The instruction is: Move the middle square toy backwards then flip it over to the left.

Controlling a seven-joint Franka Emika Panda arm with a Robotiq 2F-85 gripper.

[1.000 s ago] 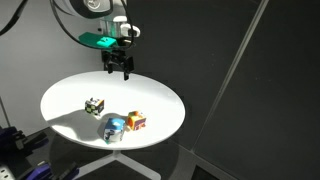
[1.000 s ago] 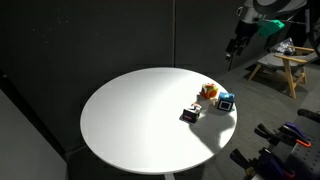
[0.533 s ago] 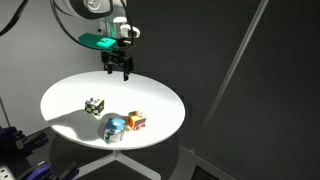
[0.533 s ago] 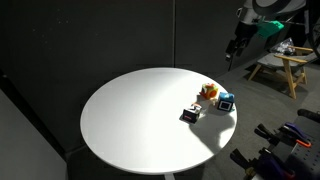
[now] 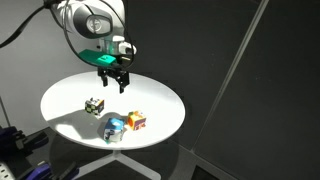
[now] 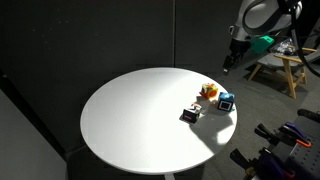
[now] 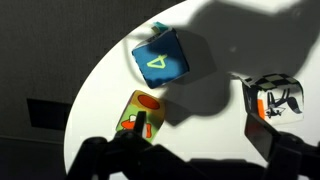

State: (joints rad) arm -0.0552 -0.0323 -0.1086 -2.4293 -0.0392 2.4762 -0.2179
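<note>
White round table stands before dark curtains. Near its edge the blue cube sits flat, equal-sided with no long axis, just beside the orange cube; the black-and-white cube lies apart. Only the wrist view shows a number 4 on its top. Above the table the gripper is held clear, jaws spread.

Three cubes: one blue cube, one orange cube, one black-and-white cube. One round table. One gripper. One wooden chair.
</note>
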